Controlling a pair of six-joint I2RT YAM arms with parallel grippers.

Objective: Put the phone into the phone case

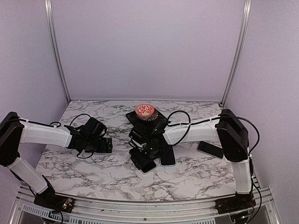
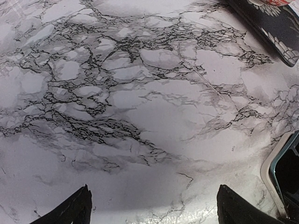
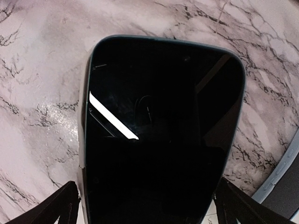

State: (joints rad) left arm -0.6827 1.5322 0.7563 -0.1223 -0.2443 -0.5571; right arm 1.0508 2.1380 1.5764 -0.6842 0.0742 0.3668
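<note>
Two right fingers [image 3: 58, 207] open either side of the phone [image 3: 159, 130].

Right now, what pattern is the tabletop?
Tabletop: white marble with dark veins, clearest in left wrist view.

In the right wrist view the phone [image 3: 159, 130] runs off the bottom edge, its near end unseen. I cannot tell whether the right end effector [image 3: 147, 207] actually touches it. The phone case [image 3: 280, 184] is clipped at the lower right corner. From above, the right arm [image 1: 196, 130] hides most of the phone, mid-surface [image 1: 93, 172].
</note>
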